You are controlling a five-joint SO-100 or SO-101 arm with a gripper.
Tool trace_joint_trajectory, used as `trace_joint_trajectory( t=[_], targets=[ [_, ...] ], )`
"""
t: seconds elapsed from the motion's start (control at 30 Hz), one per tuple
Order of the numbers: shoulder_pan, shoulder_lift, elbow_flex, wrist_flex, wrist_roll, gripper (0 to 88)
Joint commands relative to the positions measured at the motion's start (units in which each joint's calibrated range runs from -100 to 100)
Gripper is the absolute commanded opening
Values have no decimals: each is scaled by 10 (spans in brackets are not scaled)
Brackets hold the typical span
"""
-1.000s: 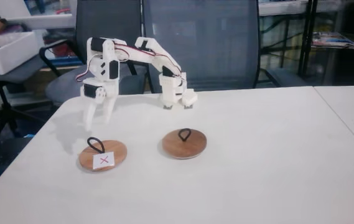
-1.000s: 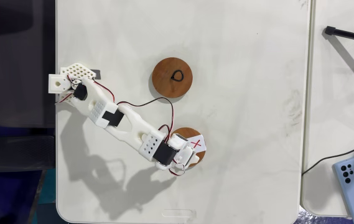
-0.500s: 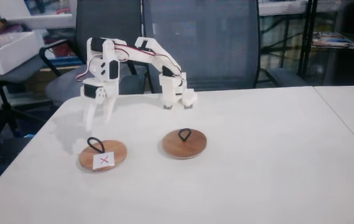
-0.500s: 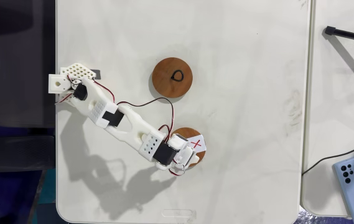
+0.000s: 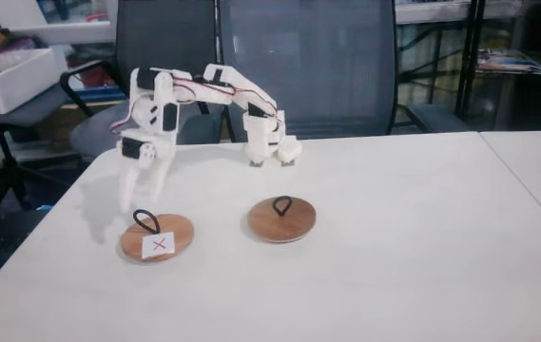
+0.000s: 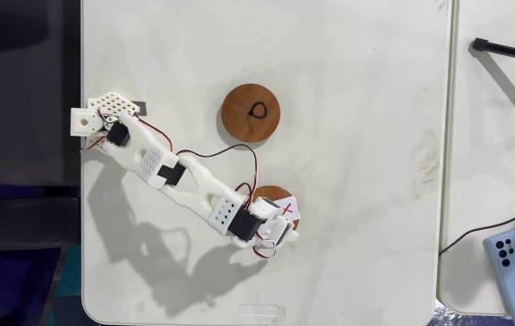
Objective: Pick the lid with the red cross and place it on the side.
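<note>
The lid with the red cross (image 5: 158, 237) lies flat on the white worktop (image 5: 394, 247), left of the plain wooden lid (image 5: 281, 219) in a fixed view. The gripper (image 5: 140, 195) hangs just above its black loop handle (image 5: 145, 222), its 2 fingers (image 5: 127, 194) narrowly parted, holding nothing.

A white table (image 5: 422, 237) carries the crossed lid (image 5: 159, 237) and a plain disc (image 5: 281, 219).

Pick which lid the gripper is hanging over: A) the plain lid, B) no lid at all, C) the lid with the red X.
C: the gripper hangs right above the lid with the red X, while the plain lid sits off to the side.
</note>
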Motion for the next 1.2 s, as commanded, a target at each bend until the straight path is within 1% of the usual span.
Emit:
trace_joint_trajectory(
  t=[0.0,0.23,0.43,0.83,0.97,1.17],
  targets=[
    [-4,-2,-13,-7,-2,241],
    [-3,0,-19,-7,-3,241],
    [1,0,-14,-7,-17,241],
    [3,0,-11,-7,-24,241],
    [21,1,-11,-7,-32,241],
    [25,1,-10,-7,-27,241]
  ],
)
